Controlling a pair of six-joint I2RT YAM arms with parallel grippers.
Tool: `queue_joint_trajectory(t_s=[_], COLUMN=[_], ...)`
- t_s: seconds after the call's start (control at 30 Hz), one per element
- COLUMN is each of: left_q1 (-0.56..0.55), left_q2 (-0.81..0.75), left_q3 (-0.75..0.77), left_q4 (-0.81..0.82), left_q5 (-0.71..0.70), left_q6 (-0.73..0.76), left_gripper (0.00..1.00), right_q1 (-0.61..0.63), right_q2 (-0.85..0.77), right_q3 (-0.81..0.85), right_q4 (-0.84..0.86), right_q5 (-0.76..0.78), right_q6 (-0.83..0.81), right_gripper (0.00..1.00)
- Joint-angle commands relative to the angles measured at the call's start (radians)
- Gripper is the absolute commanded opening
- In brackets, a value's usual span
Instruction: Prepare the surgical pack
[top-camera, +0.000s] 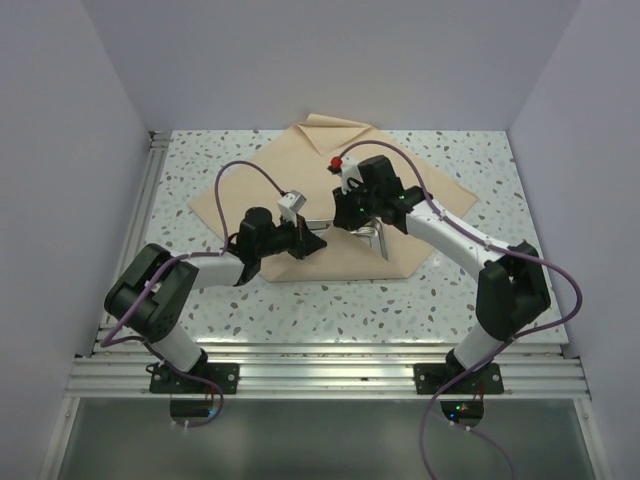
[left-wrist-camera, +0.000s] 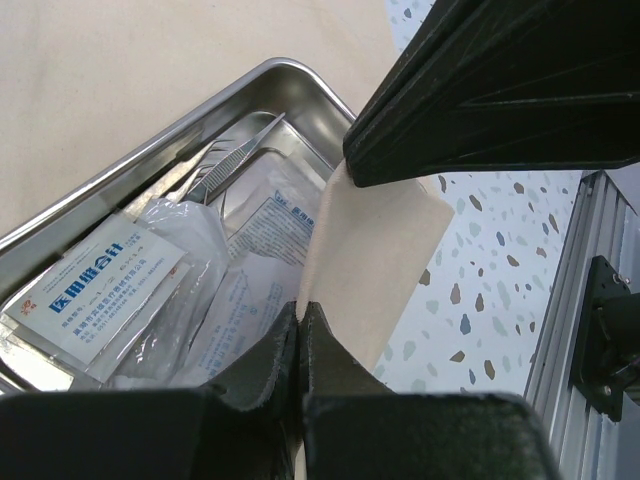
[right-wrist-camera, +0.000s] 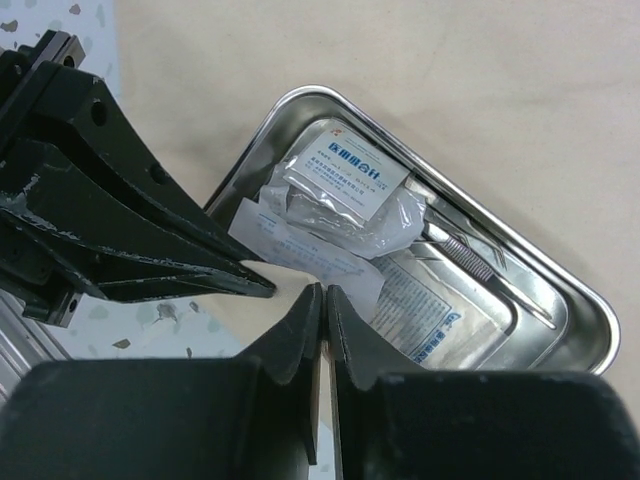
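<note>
Beige wrap (left-wrist-camera: 375, 250) mid-fold: my left gripper (left-wrist-camera: 300, 308) and right gripper (right-wrist-camera: 322, 292) pinch its flap (jaws pressed together); next, over the tray (left-wrist-camera: 130, 165) to its far edge.

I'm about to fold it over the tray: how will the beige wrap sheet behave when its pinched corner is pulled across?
Likely floppy: the wrap sheet curves limply up from the shut left gripper. Probably light: it looks thin. Pulling may tug the steel tray resting on it.
</note>
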Motion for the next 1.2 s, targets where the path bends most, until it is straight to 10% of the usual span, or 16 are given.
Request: queue_joint_trajectory(t_s=[0.0, 0.2, 0.33, 0.53, 1.17], left_q1=[-0.002, -0.002, 0.004, 0.026, 0.027], left_q2=[-0.014, -0.040, -0.088, -0.177, 0.092], left_q3=[0.026, 0.017, -0.008, 0.009, 0.329], left_q4=[0.007, -0.010, -0.036, -0.181, -0.591], left_q5=[-0.010, -0.062, -0.142, -0.329, -0.557], left_q6=[0.024, 0.024, 0.021, -0.024, -0.036], left_gripper=[0.00, 0.03, 0.44, 0.62, 0.46], right_q1=[-0.008, -0.021, -0.028, -0.039, -0.071], right_q2=[0.017, 0.046, 0.116, 0.203, 0.336], right_q3=[0.001, 0.042, 0.108, 0.194, 0.378], right_q4=[0.011, 0.007, -0.041, -0.058, -0.124], right_q5=[-0.022, -0.023, 0.004, 0.021, 0.000], right_q6=[0.010, 0.036, 0.050, 0.057, 0.054], right_gripper=[0.06, 0.00, 0.00, 0.00, 0.00])
